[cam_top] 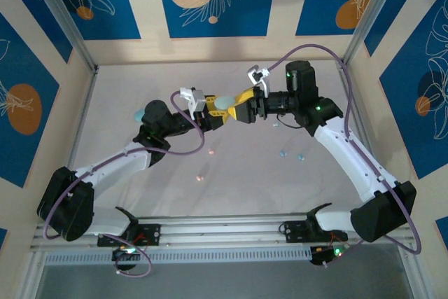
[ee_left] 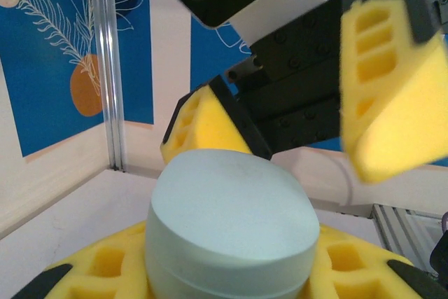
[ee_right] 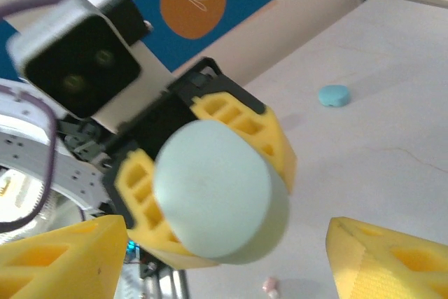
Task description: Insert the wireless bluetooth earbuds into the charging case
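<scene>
One mint charging case (ee_left: 231, 222), lid shut, contents hidden, gripped in left pincer (cam_top: 212, 115); right pincer (ee_left: 276, 155) wide, flanking it.

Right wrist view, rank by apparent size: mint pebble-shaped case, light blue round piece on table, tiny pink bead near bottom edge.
1. mint pebble-shaped plastic case, largest by far, though nearest the camera
2. light blue round plastic piece, farther off
3. tiny pink plastic bead, smallest

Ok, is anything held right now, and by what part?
Left gripper clamps the mint charging case by its opposite sides; right gripper is open, holding nothing.
</scene>
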